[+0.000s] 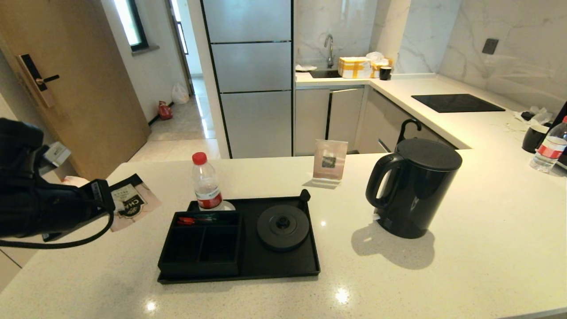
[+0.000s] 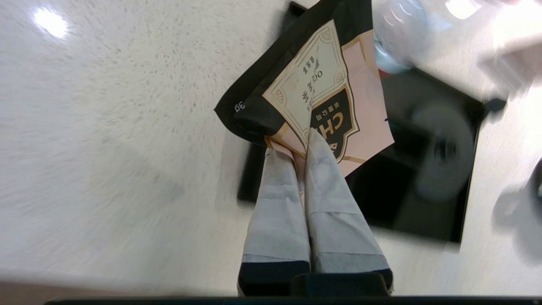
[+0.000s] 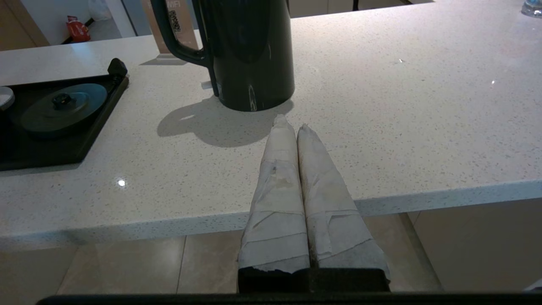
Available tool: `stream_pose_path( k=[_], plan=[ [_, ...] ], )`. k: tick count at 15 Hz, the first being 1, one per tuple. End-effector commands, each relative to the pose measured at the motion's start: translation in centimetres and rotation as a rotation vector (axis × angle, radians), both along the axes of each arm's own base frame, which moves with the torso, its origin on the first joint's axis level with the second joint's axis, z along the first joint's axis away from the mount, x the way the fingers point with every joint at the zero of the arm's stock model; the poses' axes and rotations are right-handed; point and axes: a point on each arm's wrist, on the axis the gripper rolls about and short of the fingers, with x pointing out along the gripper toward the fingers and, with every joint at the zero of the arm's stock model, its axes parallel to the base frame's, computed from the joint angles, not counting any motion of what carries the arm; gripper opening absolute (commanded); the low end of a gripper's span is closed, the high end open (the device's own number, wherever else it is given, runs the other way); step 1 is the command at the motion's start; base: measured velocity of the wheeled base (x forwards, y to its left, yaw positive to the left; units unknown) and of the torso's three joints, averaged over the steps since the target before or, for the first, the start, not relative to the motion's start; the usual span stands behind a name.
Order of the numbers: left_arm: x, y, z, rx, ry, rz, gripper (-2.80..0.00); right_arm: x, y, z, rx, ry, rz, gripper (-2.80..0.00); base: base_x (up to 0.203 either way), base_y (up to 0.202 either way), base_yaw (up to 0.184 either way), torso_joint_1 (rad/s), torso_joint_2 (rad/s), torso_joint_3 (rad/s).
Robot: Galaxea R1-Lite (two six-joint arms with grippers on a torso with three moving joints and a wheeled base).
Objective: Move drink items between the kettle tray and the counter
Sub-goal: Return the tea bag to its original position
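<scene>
Sachet first: small pink tea sachet [image 1: 133,201] pinched by one edge in the left gripper [image 1: 116,204], far out on the left side of the counter [image 1: 443,274]. Taped fingers [image 2: 275,212] pressed tight on the pink edge, with the rest of the flat packet sticking out past the tips, black band along one side. In the head view, long side of the packet pointing from the gripper toward about 2 o'clock. Looks lifted well clear of the white top. Kettle tray [image 1: 266,261] lying at about 4 o'clock from the sachet, near but not touching, with its boxy compartments [image 1: 201,246] on the closest side. Round kettle base [image 1: 283,226] bare. Tall black kettle [image 1: 414,188] standing on the counter at 3 o'clock from the tray, handle turned toward the tray. Water bottle [image 1: 206,184] upright at the tray's back corner, so best to keep the packet low and in front of it. Left arm much the nearer one for the sachet. Right gripper [image 3: 290,123] waiting by the counter's front edge, fingers pressed together on nothing, kettle straight ahead at 12 o'clock. Probably a short move next: either down onto the counter or across toward 4 o'clock into a compartment.
</scene>
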Motion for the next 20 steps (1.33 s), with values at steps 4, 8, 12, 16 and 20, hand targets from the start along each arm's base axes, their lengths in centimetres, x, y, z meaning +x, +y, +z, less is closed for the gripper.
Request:
stream_pose_path(
  k=[4,8,12,16,20],
  plan=[
    [-3.1,-4.7,2.5,0.302,0.153,-0.043,-2.80,0.0,0.0,0.0,0.000,0.002,0.000,-2.80,0.000,0.000,0.000,0.000,0.00,0.000],
    [-1.1,-6.3,-0.1,0.546,0.253,0.048,-2.80,0.0,0.0,0.0,0.000,0.001,0.000,-2.80,0.000,0.000,0.000,0.000,0.00,0.000],
    [0.2,-7.5,-1.6,0.617,0.254,0.091,-2.80,0.0,0.0,0.0,0.000,0.001,0.000,-2.80,0.000,0.000,0.000,0.000,0.00,0.000],
    [2.4,-11.3,-5.7,0.721,0.272,0.052,-2.80,0.0,0.0,0.0,0.000,0.002,0.000,-2.80,0.000,0.000,0.000,0.000,0.00,0.000],
    [2.7,-13.7,-7.2,0.791,0.278,-0.005,-2.80,0.0,0.0,0.0,0.000,0.001,0.000,-2.80,0.000,0.000,0.000,0.000,0.00,0.000]
  ],
)
